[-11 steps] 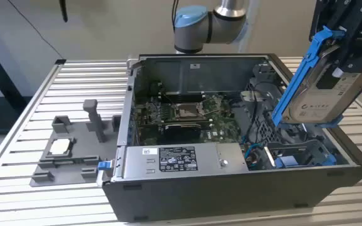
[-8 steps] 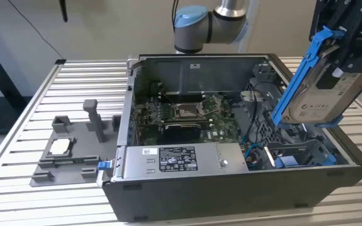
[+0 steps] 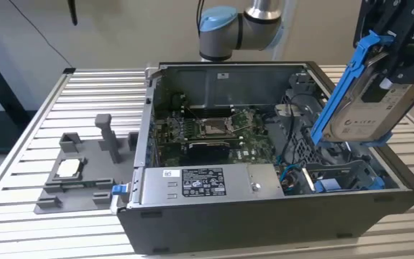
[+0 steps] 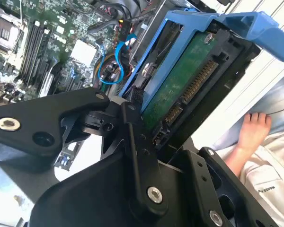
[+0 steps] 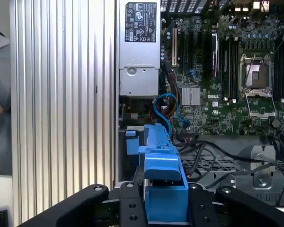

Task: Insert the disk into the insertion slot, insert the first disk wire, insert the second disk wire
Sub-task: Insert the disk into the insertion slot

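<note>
The gripper (image 3: 398, 59) is holding the disk (image 3: 368, 110) in the air, with its fingers clamped on the disk's sides across the blue carrier (image 3: 340, 91). In the first wrist view the carrier (image 5: 163, 179) is sitting squarely between the two black fingers (image 5: 128, 208).

The disk is hanging nearly upright over the open computer case (image 3: 264, 221), at the exterior view's right. Its lower end is dipping toward the insertion slot (image 3: 344, 174), and it is near the dark cage but not yet in it.

This looks like the first step, with the insertion only starting. To do it well, the disk wants squaring with the bay walls so both carrier rails enter together; a skewed entry would likely jam.

The blue cables (image 3: 290, 172) are lying just beside the bay, so they need to stay out from under the carrier. In the second wrist view the connector edge (image 4: 194, 87) is showing, and it should end up facing those cables.

A person's hand (image 4: 253, 130) is resting beyond the case.
</note>
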